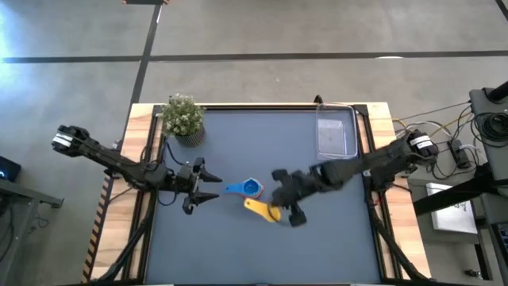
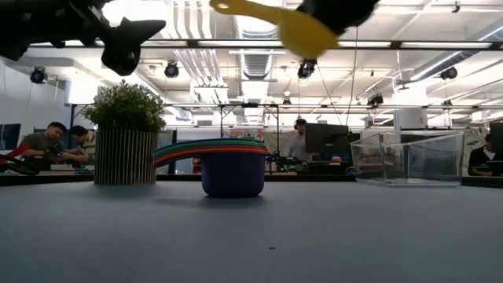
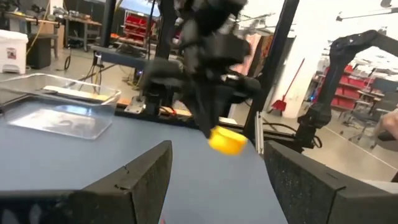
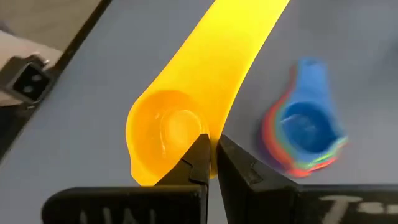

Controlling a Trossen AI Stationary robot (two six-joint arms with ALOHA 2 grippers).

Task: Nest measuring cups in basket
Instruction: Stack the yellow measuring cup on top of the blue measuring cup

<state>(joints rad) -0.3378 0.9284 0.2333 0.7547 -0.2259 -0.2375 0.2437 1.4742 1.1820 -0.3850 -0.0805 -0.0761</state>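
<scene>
One yellow cup (image 4: 180, 134) hangs in the air, pinched by its rim in the right gripper (image 4: 211, 155). Go slow and set it straight down into the stack of cups (image 1: 248, 187) on the table. Left gripper (image 1: 208, 184) waits near the stack, fingers apart. Clear basket (image 1: 336, 132) sits far off

Right tool (image 1: 279, 208) pinched closed mid-table, left tool (image 1: 208, 186) spread, facing it.
</scene>
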